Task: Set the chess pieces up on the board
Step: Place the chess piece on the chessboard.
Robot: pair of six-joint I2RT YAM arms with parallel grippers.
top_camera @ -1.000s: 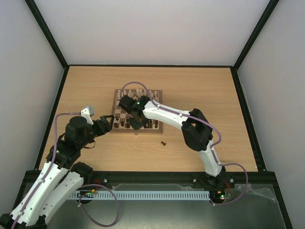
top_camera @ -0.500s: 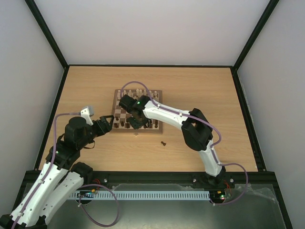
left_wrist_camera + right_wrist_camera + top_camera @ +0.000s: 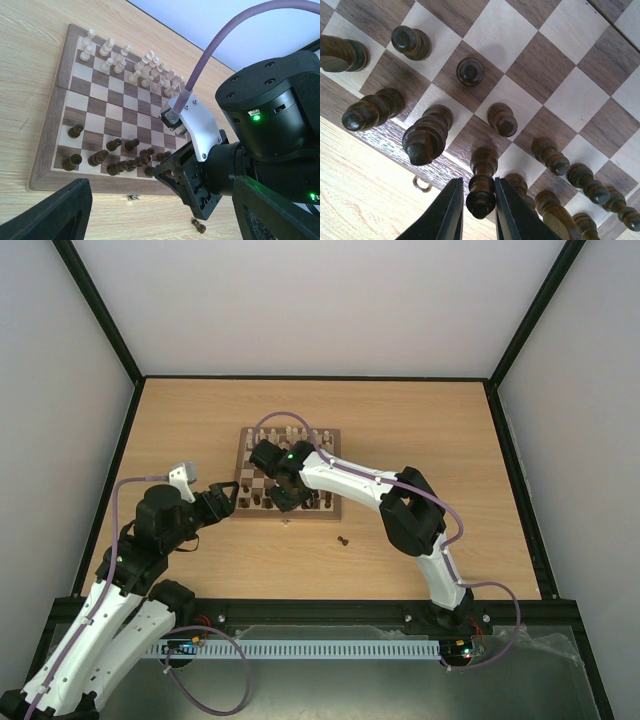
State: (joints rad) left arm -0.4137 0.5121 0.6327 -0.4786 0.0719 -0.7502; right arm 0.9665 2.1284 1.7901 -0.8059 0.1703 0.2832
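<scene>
The board (image 3: 241, 468) lies mid-table. Dark chess pieces (image 3: 262, 502) crowd its two near rows, and one more lies loose on the table (image 3: 343, 540), also in the left wrist view (image 3: 199, 227). My right gripper (image 3: 283, 498) hangs low over the near edge. In its wrist view the fingers (image 3: 454, 210) flank a standing dark piece (image 3: 483, 162) on a near-row dark square, with a thin gap showing, so the right gripper (image 3: 477, 185) is open. My left gripper (image 3: 228, 495) hovers open and empty off the board's near-left corner (image 3: 50, 135).
Cream-white chessmen (image 3: 290, 435) fill the far rows (image 3: 135, 65). A small metal clasp (image 3: 421, 184) juts from the board's near border (image 3: 330, 102). The right arm's wrist (image 3: 260, 135) fills much of the left wrist view. Black frame rails edge the table.
The right gripper's fingers have parted a little from the dark piece standing between them. The left arm has barely moved.
</scene>
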